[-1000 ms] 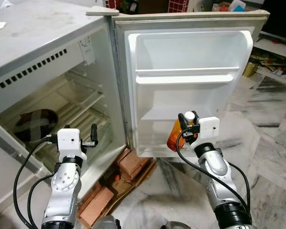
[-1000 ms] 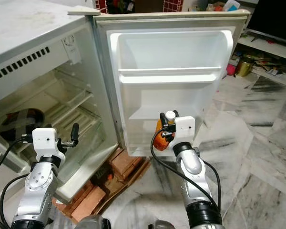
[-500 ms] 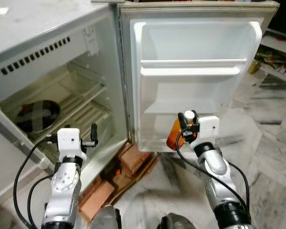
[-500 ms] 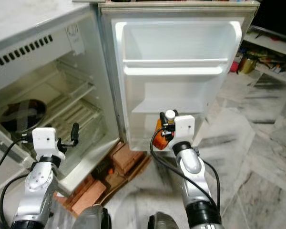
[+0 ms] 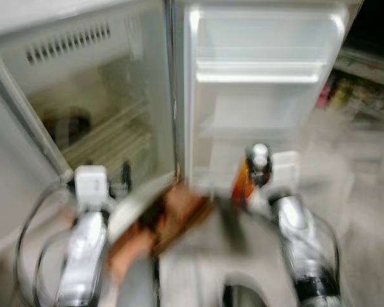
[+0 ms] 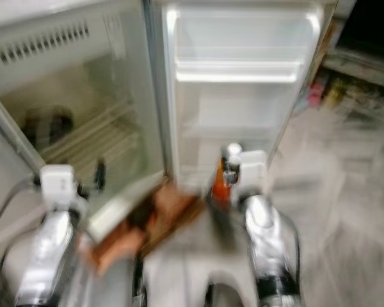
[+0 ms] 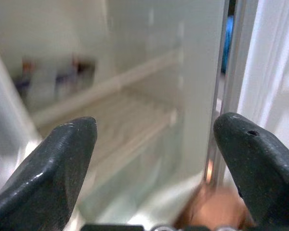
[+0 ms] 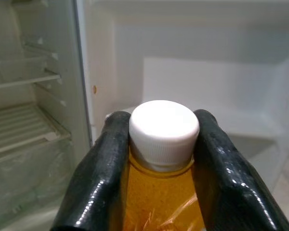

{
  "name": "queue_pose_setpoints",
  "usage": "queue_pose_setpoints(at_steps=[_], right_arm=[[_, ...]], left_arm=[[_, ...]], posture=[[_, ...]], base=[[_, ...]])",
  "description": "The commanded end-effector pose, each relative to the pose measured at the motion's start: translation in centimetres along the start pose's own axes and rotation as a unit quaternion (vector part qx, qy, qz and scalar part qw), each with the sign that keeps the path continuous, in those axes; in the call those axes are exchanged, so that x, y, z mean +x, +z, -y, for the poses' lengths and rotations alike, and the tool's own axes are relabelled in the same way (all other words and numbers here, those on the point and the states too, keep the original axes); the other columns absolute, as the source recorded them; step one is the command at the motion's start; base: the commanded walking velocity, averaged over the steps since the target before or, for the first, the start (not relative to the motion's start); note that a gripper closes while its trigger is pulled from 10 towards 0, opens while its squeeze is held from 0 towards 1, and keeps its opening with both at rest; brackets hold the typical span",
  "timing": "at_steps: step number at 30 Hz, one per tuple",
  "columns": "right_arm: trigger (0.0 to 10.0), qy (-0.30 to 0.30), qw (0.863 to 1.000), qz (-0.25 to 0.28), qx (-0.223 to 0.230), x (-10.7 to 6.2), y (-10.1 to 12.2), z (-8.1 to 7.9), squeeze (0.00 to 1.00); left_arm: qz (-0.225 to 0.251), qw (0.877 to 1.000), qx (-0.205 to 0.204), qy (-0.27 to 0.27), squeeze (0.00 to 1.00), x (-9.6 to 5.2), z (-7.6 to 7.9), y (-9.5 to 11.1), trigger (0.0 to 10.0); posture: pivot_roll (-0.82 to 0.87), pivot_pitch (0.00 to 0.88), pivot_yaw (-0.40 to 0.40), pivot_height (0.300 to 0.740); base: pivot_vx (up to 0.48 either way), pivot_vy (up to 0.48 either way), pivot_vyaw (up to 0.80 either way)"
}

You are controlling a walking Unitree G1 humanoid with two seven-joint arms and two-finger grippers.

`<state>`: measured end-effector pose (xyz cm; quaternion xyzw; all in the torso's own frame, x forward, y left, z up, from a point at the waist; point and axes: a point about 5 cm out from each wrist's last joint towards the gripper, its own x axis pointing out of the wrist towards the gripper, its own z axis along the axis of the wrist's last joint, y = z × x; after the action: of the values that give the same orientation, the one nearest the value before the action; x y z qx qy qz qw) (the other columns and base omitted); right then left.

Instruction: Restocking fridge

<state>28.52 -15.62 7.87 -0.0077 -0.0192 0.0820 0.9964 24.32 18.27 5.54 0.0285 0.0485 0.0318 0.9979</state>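
Right end effector [image 8: 159, 159]: I have it clamped on the bottle [image 8: 161, 192], one black finger on either side of the neck just under the white cap [image 8: 164, 129]. I read that high grip as a way to keep the bottle upright and leave its base free for setting down.
Bottle: amber liquid, upright, carried ahead of my right wrist. It is the item I am stocking, and it is not yet in the fridge.
Ahead of the right end effector: the open door [image 5: 265, 70] and its white door shelf [image 8: 216, 113], bare as far as I can see. That looks like the nearest landing spot, so I judge I am on the approach.
To the left of the right end effector: the fridge [image 5: 83, 115] cavity, with wire racks [image 8: 24, 125].
Left end effector [image 7: 154, 144]: fingers spread wide, nothing between them, pointed into the cavity near the door's hinge edge. I judge it is kept free as a spare.
Beyond the left end effector: pale racks, and a dark round thing [image 5: 67, 125] deep on one, too blurred to name.
Below both: what look like bricks [image 5: 173, 211] at the fridge's foot.
Head views: heavily smeared, so I trust the wrist views for detail.
Risk: with the picture this blurred, I could clip the door's edge with the bottle.
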Motion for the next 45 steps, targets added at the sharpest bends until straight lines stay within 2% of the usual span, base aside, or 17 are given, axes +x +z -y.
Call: queue_pose_setpoints(at_steps=[1, 11, 45], right_arm=[[10.0, 0.004, 1.000, 0.018, 0.000, 0.5, 0.8, -0.3, 0.00], [10.0, 0.002, 1.000, 0.022, -0.007, 0.4, 1.0, -0.1, 0.00], [10.0, 0.011, 1.000, 0.022, -0.017, 0.5, 1.2, -0.2, 0.00]], left_arm=[[0.014, 1.000, 0.008, 0.000, 0.00, 0.6, -0.1, 0.9, 10.0], [0.017, 1.000, 0.003, -0.015, 0.00, 0.4, 0.1, 1.0, 10.0], [0.014, 0.999, -0.007, -0.030, 0.00, 0.3, 0.9, 0.9, 10.0]], posture=[[-0.01, 0.000, 0.016, 0.667], [-0.02, 0.000, 0.015, 0.667], [-0.02, 0.000, 0.005, 0.667]], base=[[0.000, 0.000, 0.00], [0.000, 0.000, 0.00], [0.294, 0.000, 0.00]])
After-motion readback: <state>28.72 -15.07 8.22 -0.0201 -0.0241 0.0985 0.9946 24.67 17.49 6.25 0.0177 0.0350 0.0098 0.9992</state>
